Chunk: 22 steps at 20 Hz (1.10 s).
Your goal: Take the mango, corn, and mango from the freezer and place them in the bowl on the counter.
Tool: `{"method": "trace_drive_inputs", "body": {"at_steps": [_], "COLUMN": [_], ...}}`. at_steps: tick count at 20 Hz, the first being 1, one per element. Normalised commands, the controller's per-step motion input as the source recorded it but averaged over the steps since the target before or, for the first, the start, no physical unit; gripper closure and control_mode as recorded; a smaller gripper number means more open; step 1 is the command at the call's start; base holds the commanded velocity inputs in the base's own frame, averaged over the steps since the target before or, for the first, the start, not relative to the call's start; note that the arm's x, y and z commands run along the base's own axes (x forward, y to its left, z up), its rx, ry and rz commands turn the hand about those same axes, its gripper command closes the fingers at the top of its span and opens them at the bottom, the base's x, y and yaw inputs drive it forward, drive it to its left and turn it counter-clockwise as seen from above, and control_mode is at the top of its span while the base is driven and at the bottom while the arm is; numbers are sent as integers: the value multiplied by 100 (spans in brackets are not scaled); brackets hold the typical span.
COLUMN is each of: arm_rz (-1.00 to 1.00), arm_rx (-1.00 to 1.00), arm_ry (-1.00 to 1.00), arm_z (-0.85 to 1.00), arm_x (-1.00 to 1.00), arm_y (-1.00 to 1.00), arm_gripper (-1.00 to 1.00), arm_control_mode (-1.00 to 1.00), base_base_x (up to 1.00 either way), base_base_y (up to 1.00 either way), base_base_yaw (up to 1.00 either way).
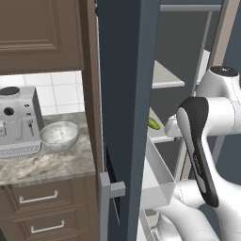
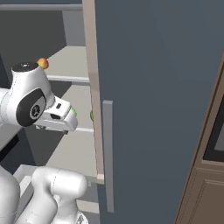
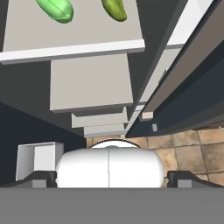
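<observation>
Hand view: two-finger gripper spread wide, holding nothing, below pale grey freezer shelf carrying bright green fruit, perhaps a mango.

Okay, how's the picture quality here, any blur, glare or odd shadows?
Left base view: flat, even rendered light, soft shading under the bowl on the counter, no glare. Right base view: the freezer door is a smooth blue-grey slab, and the shelves behind are dim. Hand view: two green items on a pale shelf look sharp, with dark shadow below.
</observation>
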Motion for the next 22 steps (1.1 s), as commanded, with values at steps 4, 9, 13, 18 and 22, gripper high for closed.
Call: {"method": "trace_drive_inputs", "body": {"at_steps": [4,9,13,18,22], "arm_rz": [2,16,15,18,18], "arm_rx": [0,0,0,0,0], "arm_ry": [-2,-9,-12,-13,-15], "arm_z": [1,38,63,40,27], "arm_x": [0,0,0,0,0], "arm_y": [3,3,21,29,32], "arm_gripper": [-100,-100,-100,-100,-100], "arm_control_mode": [-100,-100,-100,-100,-100], "base_base_x": [0,0,0,0,0], "base_base_y": [0,0,0,0,0], "base_base_yaw": [0,0,0,0,0]}}
